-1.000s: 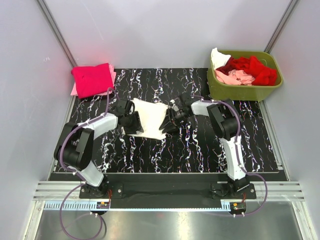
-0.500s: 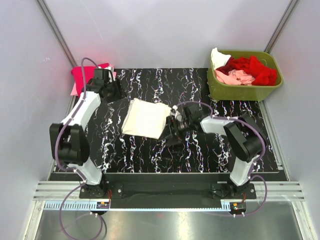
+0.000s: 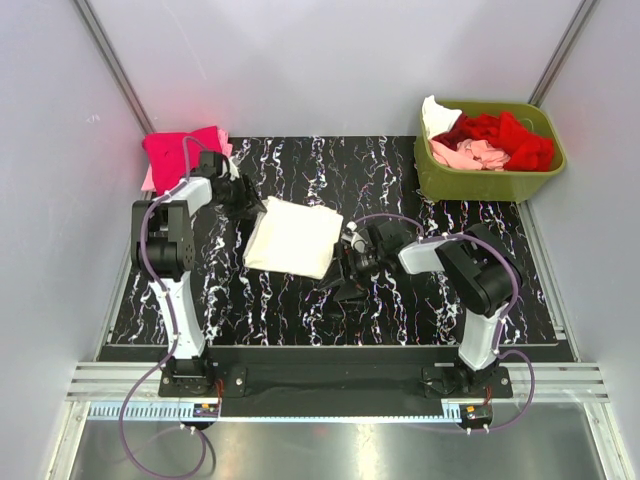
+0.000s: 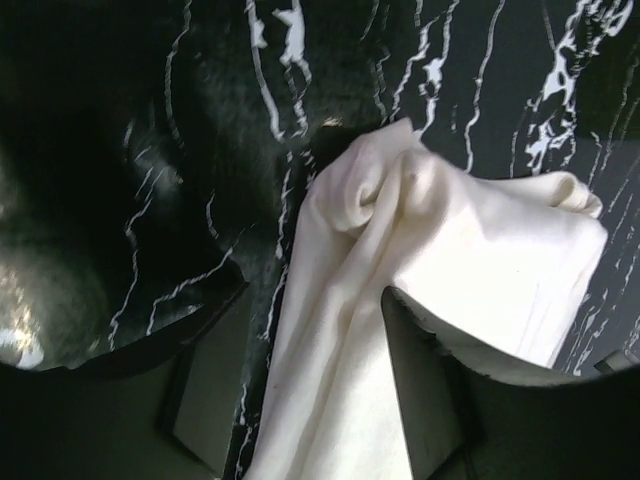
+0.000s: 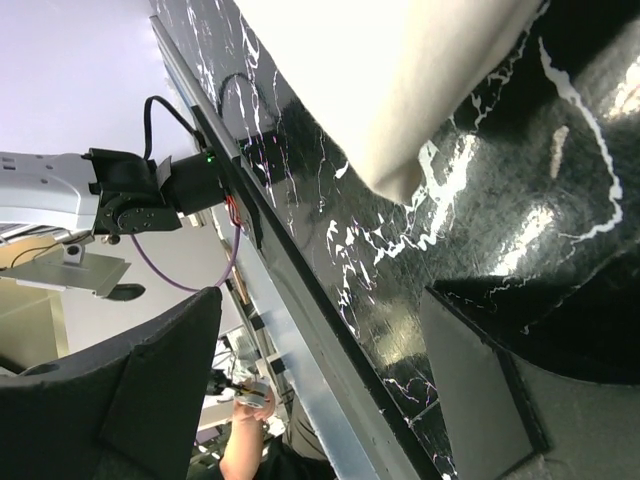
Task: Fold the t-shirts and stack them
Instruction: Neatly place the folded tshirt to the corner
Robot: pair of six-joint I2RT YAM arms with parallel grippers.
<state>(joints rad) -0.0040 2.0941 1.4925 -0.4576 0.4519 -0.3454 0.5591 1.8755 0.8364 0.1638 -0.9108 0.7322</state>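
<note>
Since half a second ago the left end effector [image 3: 250, 200] has drawn back from the magenta-red t-shirt [image 3: 182, 158] and come over to the far left corner of the cream-white t-shirt [image 3: 295, 237], its arm now bent up tight. The right end effector [image 3: 345, 270] has slipped a little nearer the arm bases, and the cream-white t-shirt has kept its place.

That shirt lies folded into a rough rectangle, flat on the black, white-veined surface [image 3: 400, 320], between the two end effectors. In the left wrist view its bunched corner sits just ahead of the left end effector. A band of the cloth runs back through the gap between the spread fingers [image 4: 430, 400]; the jaws stand wide apart and are not pinching it. The right end effector is released as well, with nothing between its fingers [image 5: 150, 400]. The shirt's near right corner lies just beside it, ahead and to one side, apart from it.

Beyond the left end effector, on the side away from the cream-white t-shirt, the magenta-red t-shirt rests folded at the far left corner of the surface, on top of a pale pink t-shirt [image 3: 149, 181]. Well away from the right end effector, far and to its right, an olive-green bin [image 3: 480, 185] holds a loose heap: a red t-shirt [image 3: 510, 138], a pink t-shirt [image 3: 472, 155] and a white t-shirt [image 3: 437, 115] draped at its left rim.
</note>
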